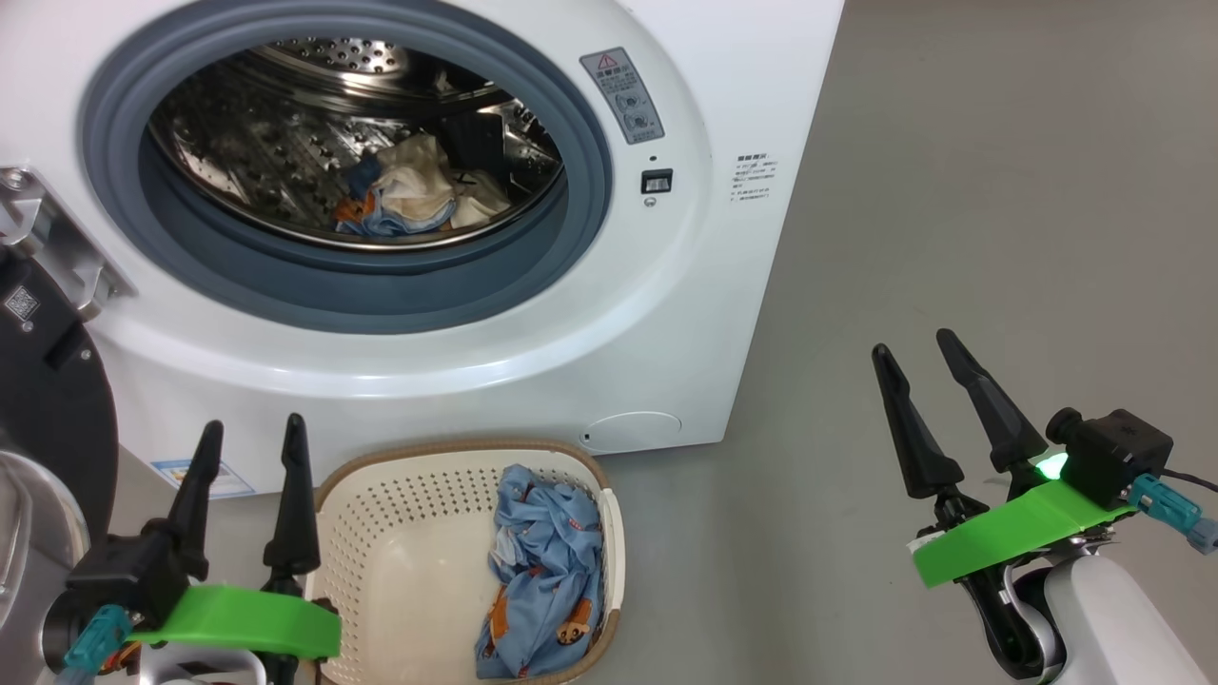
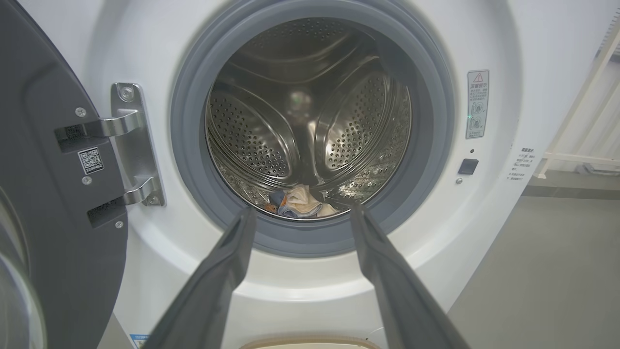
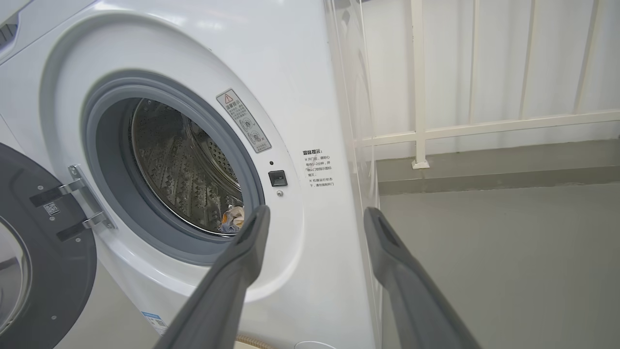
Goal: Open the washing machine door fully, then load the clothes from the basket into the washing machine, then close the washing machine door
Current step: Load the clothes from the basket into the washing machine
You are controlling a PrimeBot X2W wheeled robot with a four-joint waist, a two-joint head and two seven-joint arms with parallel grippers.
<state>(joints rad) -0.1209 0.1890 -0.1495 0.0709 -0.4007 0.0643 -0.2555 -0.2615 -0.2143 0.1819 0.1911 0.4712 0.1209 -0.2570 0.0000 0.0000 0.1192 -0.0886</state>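
L gripper (image 1: 253, 425): fingers apart, empty, hovering just left of the basket (image 1: 457, 453), tips pointing at the washing machine (image 1: 666, 314). R gripper (image 1: 913, 342): also spread, empty, over the floor (image 1: 999, 190), well right of the basket. Blue clothes (image 1: 542, 561) bunched in basket's right half; more, incl. a cream piece (image 1: 414, 181), lie at bottom of the drum (image 1: 276, 143). Washing machine door (image 1: 48, 400) hangs open at left.

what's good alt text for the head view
A white front-loading washing machine stands with its door swung open at left and a few clothes in the drum. Below, a cream basket holds a blue printed garment, between the open left claw and open right claw.
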